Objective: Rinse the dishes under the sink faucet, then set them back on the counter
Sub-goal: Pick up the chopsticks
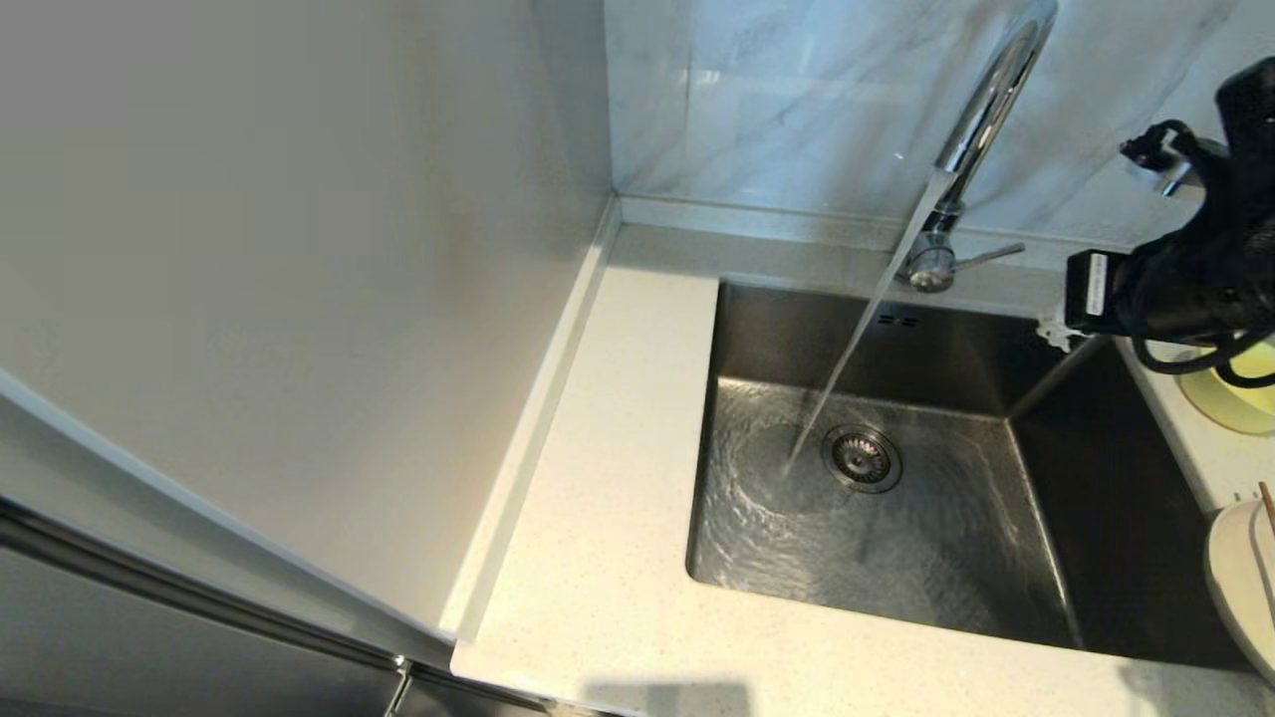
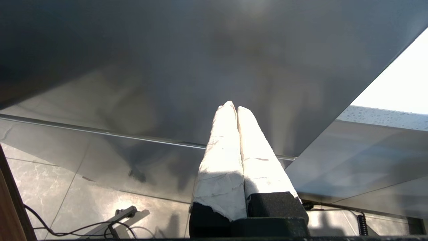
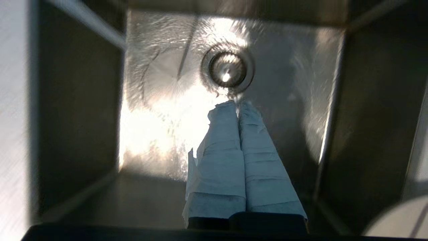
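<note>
Water runs from the chrome faucet (image 1: 981, 110) into the steel sink (image 1: 896, 558), landing just left of the drain (image 1: 862, 458). My right gripper (image 3: 238, 104) is shut and empty, held above the sink's right back corner and pointing down toward the drain (image 3: 229, 68); in the head view its taped tips (image 1: 1054, 329) show under the black wrist. The pale yellow bowl (image 1: 1235, 398) sits on the counter right of the sink, partly behind the arm. The off-white plate (image 1: 1240, 588) lies nearer, with a brown chopstick (image 1: 1267, 510) across it. My left gripper (image 2: 234, 106) is shut, parked low beside a cabinet.
The speckled counter (image 1: 618, 498) runs along the sink's left and front. A plain wall panel stands at the left and a marble wall behind the faucet. The faucet's side lever (image 1: 991, 255) points right. The plate's edge (image 3: 398, 217) shows in the right wrist view.
</note>
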Motion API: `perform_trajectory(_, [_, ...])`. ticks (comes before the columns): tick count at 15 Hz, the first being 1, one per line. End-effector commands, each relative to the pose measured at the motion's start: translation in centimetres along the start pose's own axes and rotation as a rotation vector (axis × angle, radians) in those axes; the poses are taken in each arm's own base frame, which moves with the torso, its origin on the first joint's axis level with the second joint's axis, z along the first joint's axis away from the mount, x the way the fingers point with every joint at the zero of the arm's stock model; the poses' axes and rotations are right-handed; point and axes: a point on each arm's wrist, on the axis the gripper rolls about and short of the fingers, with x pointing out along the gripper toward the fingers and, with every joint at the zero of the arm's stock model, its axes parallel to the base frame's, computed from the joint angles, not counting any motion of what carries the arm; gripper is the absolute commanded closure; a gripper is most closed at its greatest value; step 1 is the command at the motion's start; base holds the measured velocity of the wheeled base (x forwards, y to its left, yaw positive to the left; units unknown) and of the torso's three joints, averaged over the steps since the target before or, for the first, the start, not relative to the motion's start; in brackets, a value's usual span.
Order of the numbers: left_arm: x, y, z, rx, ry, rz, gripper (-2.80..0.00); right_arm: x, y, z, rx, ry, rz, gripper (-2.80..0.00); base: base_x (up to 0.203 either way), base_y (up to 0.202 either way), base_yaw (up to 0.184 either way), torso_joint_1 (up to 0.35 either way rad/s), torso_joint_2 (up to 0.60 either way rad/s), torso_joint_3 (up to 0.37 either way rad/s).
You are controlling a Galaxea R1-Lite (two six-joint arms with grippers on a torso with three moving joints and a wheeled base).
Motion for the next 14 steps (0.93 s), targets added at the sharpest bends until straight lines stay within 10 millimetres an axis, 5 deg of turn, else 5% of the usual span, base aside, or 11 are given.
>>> perform_trajectory(1, [0.0,0.0,0.0,0.000,-0.001,0.000,0.00,3.4,1.6,-0.6,-0.029,0.020,-0.058,0.00,0.000,0.000,0.000,0.000,0.00,0.000])
perform_trajectory(4, [0.0,0.0,0.0,0.000,-0.001,0.000,0.00,6.1,2.5,-0.4,-0.026,-0.049,-0.158,0.00,0.000,0.000,0.000,0.000,0.00,0.000])
perform_trajectory(14, [0.0,0.0,0.0,0.000,-0.001,0.000,0.00,9.6,3.6,2.1,0.155,-0.183,-0.211,0.00,0.000,0.000,0.000,0.000,0.00,0.000])
